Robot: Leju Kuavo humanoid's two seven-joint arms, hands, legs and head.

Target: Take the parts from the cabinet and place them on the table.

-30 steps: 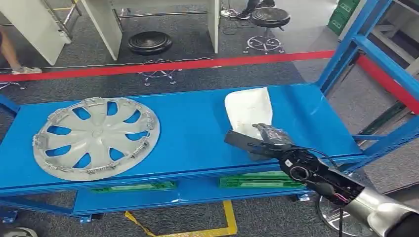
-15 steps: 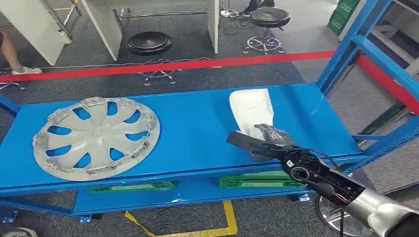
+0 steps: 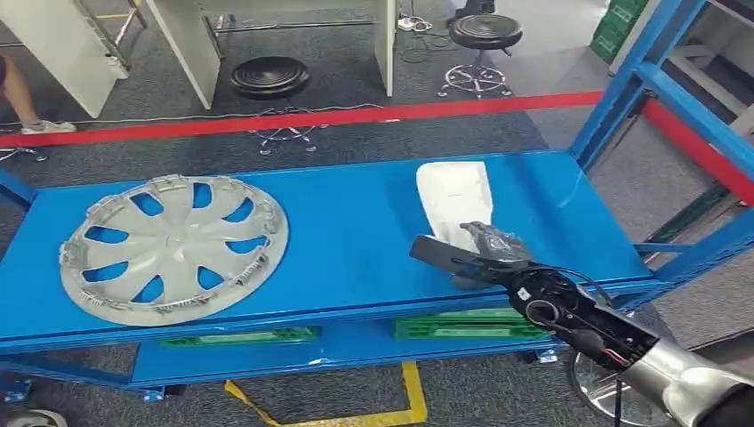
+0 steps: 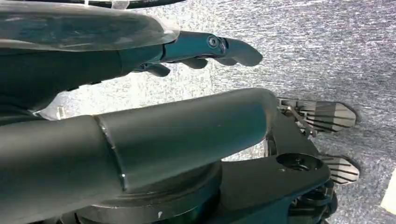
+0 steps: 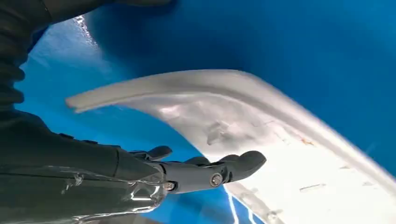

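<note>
- The blue shelf (image 3: 356,240) of the rack carries two parts: a silver wheel cover (image 3: 173,247) lying flat on its left side, and a white curved plastic panel (image 3: 455,197) on its right side, well apart from the wheel cover
- The right hand (image 3: 485,251) is at the near end of the white panel, close to the front edge of the shelf
- In the right wrist view its dark fingers (image 5: 233,165) are stretched out and lie over the pale panel (image 5: 280,140); I cannot tell if they really grip it
- The left hand (image 4: 205,49) hangs above grey carpet (image 4: 327,51), fingers loosely apart, holding nothing
- On the lower shelf lie flat green pieces (image 3: 462,326)
</note>
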